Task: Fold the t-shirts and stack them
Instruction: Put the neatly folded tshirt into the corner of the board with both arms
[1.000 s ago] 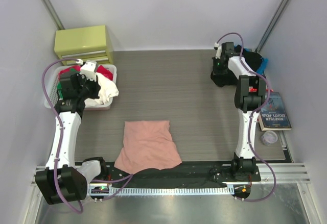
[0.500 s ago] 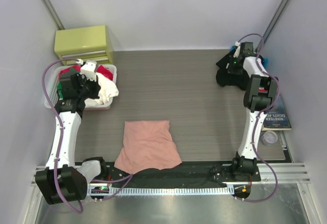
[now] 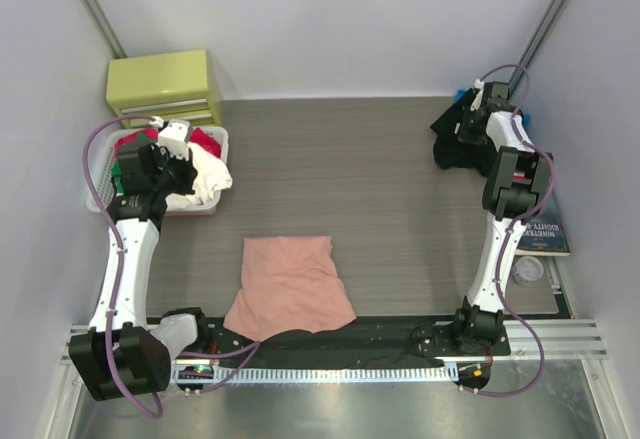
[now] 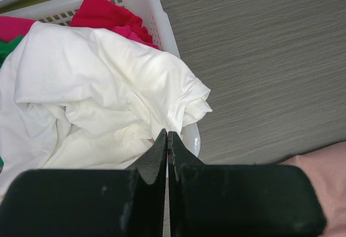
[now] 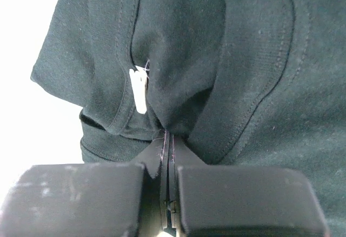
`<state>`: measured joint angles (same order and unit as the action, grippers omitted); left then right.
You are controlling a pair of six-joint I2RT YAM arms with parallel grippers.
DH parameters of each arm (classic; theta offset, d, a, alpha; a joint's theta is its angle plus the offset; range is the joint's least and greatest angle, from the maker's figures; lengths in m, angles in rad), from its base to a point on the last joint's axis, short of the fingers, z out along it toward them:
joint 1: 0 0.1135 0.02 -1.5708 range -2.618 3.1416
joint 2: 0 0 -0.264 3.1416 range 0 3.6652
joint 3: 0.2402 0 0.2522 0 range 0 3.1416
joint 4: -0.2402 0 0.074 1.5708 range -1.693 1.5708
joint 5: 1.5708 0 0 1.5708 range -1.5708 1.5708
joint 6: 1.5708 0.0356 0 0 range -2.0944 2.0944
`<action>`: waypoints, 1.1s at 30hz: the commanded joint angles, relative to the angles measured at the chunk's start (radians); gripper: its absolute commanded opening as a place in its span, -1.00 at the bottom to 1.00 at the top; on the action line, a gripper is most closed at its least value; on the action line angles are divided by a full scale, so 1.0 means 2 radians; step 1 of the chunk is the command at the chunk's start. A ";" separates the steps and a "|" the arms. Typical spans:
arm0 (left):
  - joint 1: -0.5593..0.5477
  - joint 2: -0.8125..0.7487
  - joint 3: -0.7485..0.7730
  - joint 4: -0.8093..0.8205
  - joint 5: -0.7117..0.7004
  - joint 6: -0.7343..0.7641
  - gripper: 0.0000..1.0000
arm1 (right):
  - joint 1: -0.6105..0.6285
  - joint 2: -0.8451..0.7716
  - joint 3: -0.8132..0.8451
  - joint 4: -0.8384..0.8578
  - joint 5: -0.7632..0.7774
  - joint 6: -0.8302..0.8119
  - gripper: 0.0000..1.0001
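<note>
The salmon-pink t-shirt (image 3: 290, 284) lies folded into a rough rectangle on the worktop (image 3: 340, 179), near the front edge and between the two arm bases. The black t-shirt (image 3: 448, 144) is bunched in the far right corner, close to the side wall, with a bit of blue (image 3: 461, 94) showing behind it. Along the right edge lie a book (image 3: 540, 224) and a small clear round thing (image 3: 527, 269), the book close to the black t-shirt. At the far left a white basket (image 3: 222, 141) stands just in front of a yellow-green drawer unit (image 3: 165, 84).

The right wrist view gives what the overhead cannot: the right tool (image 5: 166, 137) is clamped on a gathered fold of the black t-shirt, with stitched hems running either side and a small white tag (image 5: 139, 88) just left of the pinch. The cloth is not clear of the worktop.

The left wrist view shows the left tool (image 4: 167, 137) pressed together on nothing, hanging over the near rim of the basket. A crumpled white garment (image 4: 97, 86) fills the basket and spills over its rim, with red cloth (image 4: 102, 13) behind it and a sliver of green (image 4: 5, 48) at the left edge. A corner of the pink shirt shows at the lower right of that view
</note>
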<state>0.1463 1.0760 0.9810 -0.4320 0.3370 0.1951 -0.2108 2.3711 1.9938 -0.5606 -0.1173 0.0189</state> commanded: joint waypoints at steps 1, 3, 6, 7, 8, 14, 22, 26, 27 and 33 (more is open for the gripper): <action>0.004 0.000 0.012 -0.001 0.012 0.011 -0.99 | -0.001 -0.052 -0.030 0.061 -0.008 -0.007 -0.94; 0.004 0.001 0.010 -0.001 0.011 0.014 -1.00 | -0.001 -0.089 -0.061 0.107 -0.011 -0.003 -0.85; 0.003 0.007 0.011 -0.001 0.012 0.015 -1.00 | -0.001 -0.141 -0.110 0.160 -0.016 0.001 -0.87; 0.004 0.007 0.012 -0.001 0.013 0.014 -0.99 | -0.001 -0.159 -0.136 0.174 -0.019 0.001 -0.90; 0.004 0.009 0.012 0.000 0.015 0.014 -1.00 | 0.000 -0.175 -0.150 0.188 -0.022 0.000 -0.94; 0.004 0.008 0.013 -0.002 0.013 0.015 -0.99 | 0.000 -0.295 -0.234 0.264 0.009 -0.007 -0.98; 0.004 0.006 0.011 -0.001 0.011 0.014 -0.99 | -0.007 -0.268 -0.150 0.156 0.115 -0.019 -0.99; 0.004 0.005 0.010 0.001 0.016 0.014 -0.99 | -0.016 -0.202 -0.079 0.116 0.235 -0.045 -0.98; 0.003 0.007 0.010 0.000 0.017 0.014 -1.00 | -0.018 -0.189 -0.067 0.118 0.246 -0.048 -0.98; 0.004 0.017 0.013 0.003 0.019 0.013 -0.99 | -0.017 -0.116 0.020 0.076 0.274 -0.055 -0.98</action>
<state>0.1463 1.1027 0.9810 -0.4454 0.3527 0.2169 -0.2451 2.0789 1.8923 -0.3431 0.3172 -0.0628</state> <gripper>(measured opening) 0.002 0.017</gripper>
